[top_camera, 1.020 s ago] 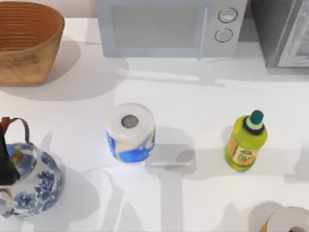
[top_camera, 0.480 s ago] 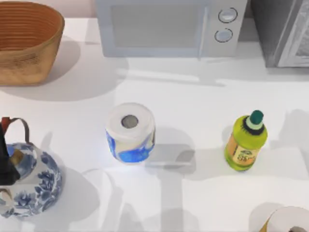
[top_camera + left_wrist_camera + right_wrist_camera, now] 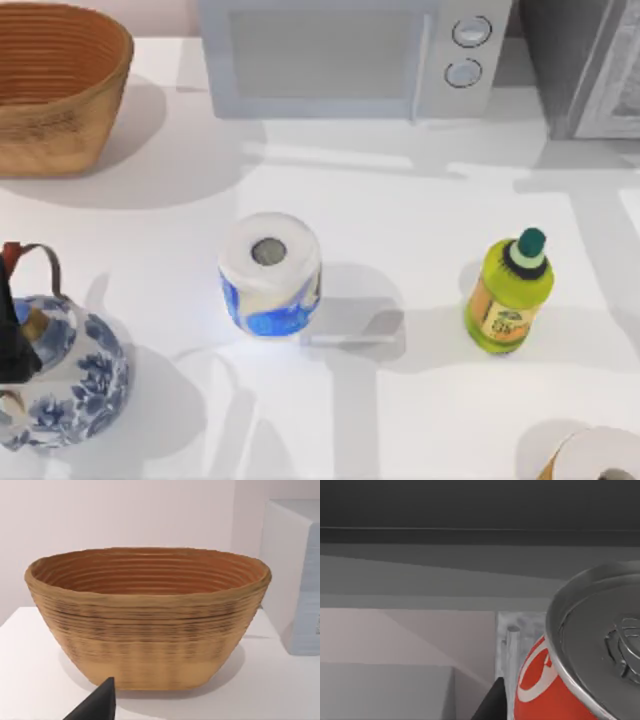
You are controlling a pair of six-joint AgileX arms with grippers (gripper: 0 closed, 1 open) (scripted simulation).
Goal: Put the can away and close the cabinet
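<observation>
Where basket (image 3: 55, 85) sits—microwave (image 3: 350, 55) beside.

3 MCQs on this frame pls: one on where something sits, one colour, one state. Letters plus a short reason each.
1. Where does the wicker basket stand on the table in the top view?
A. far left corner
B. near right corner
C. centre

2. What colour is the cap of the green bottle?
A. red
B. dark green
C. white

3. How does the toilet paper roll stand?
A. flat on its side
B. upright, core hole facing up
C. inside the basket

Answers:
1. A: the top view shows it at the far left, left of the microwave.
2. B: the cap at the bottle's top is dark green over a yellow-green body.
3. B: the top view looks straight down into its core hole.

The right wrist view shows a red can close by the right end effector, with a finger beside it.
</observation>
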